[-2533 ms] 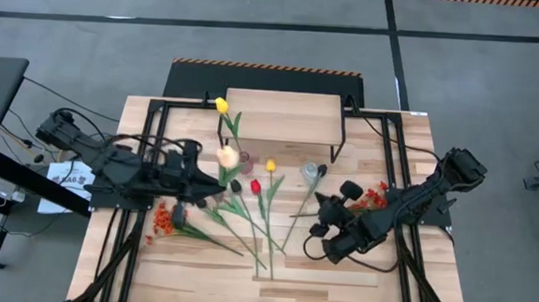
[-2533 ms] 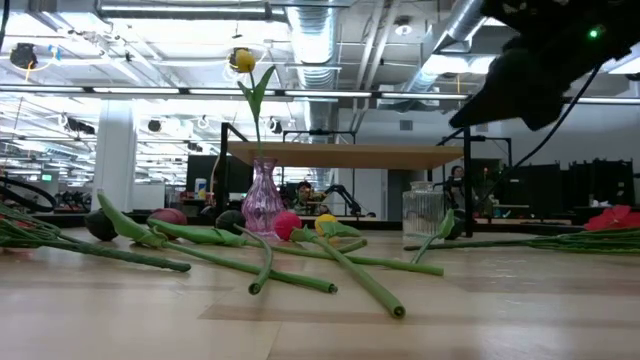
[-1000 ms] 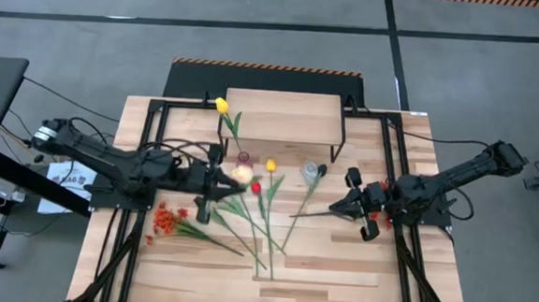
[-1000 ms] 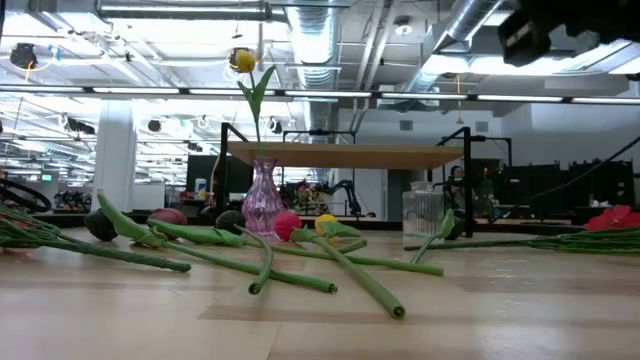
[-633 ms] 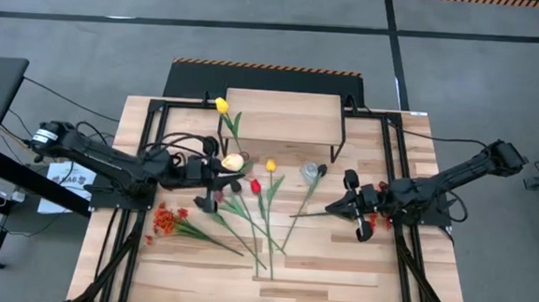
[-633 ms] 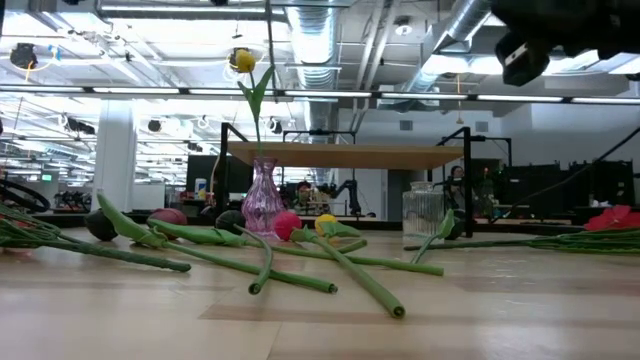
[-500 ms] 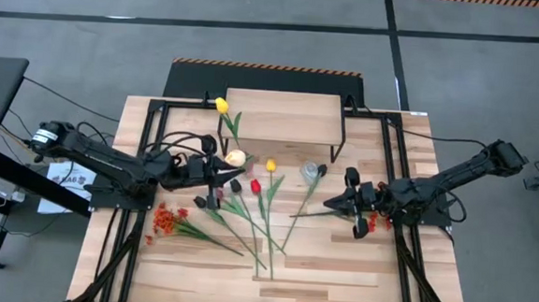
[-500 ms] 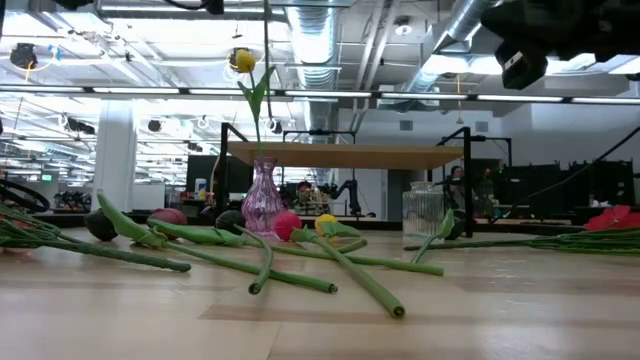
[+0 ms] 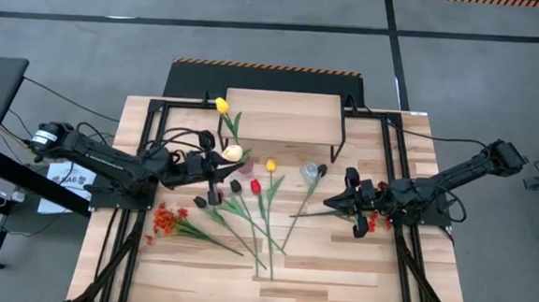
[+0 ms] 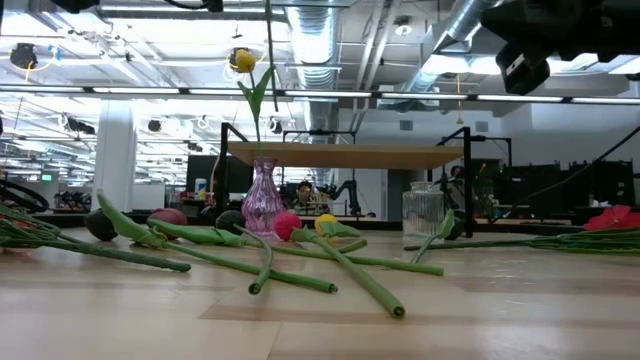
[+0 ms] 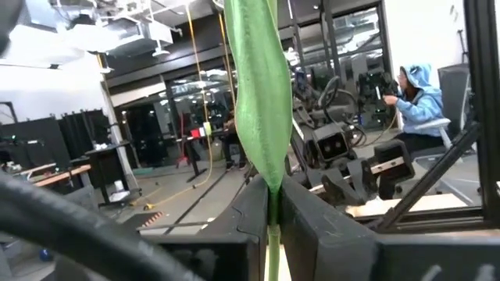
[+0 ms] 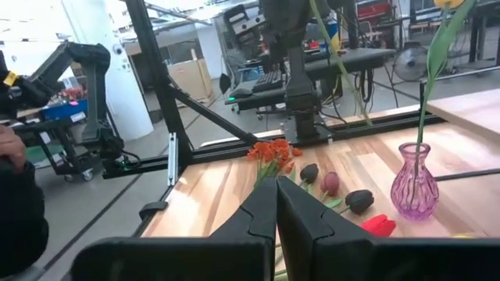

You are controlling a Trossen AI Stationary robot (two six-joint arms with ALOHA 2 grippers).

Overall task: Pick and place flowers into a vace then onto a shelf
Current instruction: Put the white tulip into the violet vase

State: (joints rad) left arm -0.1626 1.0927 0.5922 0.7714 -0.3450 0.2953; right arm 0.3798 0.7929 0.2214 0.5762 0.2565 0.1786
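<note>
Overhead, the plank table [image 9: 337, 268] carries scattered flowers [image 9: 261, 211], a pink vase [image 10: 262, 200] and the shelf [image 9: 281, 117]. Left gripper [image 9: 220, 165] is clamped on a cream tulip [image 9: 234, 153]; right gripper [image 9: 346, 203], fingers together, hovers empty. Behind, a person [image 11: 414, 97] sits.

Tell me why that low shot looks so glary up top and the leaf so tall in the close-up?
Low view: bright ceiling lights sit behind the shelf and pink vase, but they keep their clear colour against the glare, and the nearest stems are slightly soft. Left wrist view: the green leaf held in the left gripper makes a tall, narrow strip in the upper middle of the frame, very close to the lens, fairly sharp, no softer than the room behind.
</note>
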